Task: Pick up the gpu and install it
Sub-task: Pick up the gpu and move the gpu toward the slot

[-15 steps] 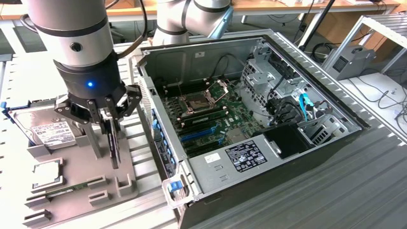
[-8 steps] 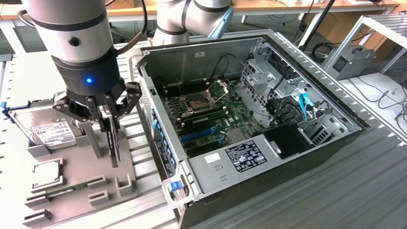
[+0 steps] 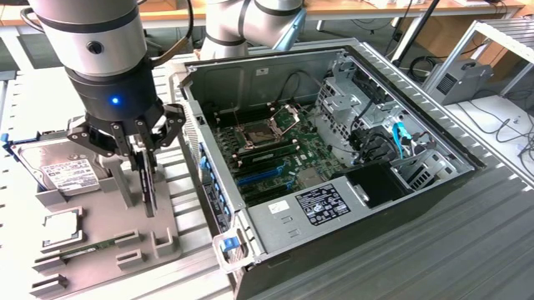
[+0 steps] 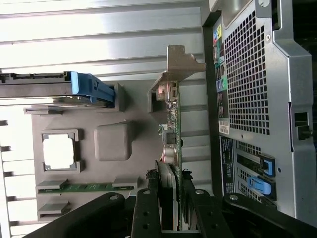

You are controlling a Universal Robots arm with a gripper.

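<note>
Gripper (image 3: 144, 159) is hanging nearest the exterior camera, at the exterior view's left, its jaws standing narrow and clamping the gpu (image 3: 149, 187). That card is standing upright on edge over the grey tray (image 3: 100, 206); whether its lower edge is touching the tray cannot be told. Hard drive (image 3: 62, 169) is sitting on the tray beyond the gripper, with a cpu (image 3: 62, 226) and a memory stick (image 3: 79, 251) lying nearer the camera. Open case (image 3: 392, 231) is lying just beside the tray on the exterior view's right, exposing the motherboard (image 3: 276, 150).

Wrist view: the gripper (image 4: 174, 196) is pinching the gpu (image 4: 173, 124) across both faces. Its silver bracket (image 4: 177, 62) is pointing away from the gripper, between the tray (image 4: 133, 168) and the case (image 4: 257, 99).
</note>
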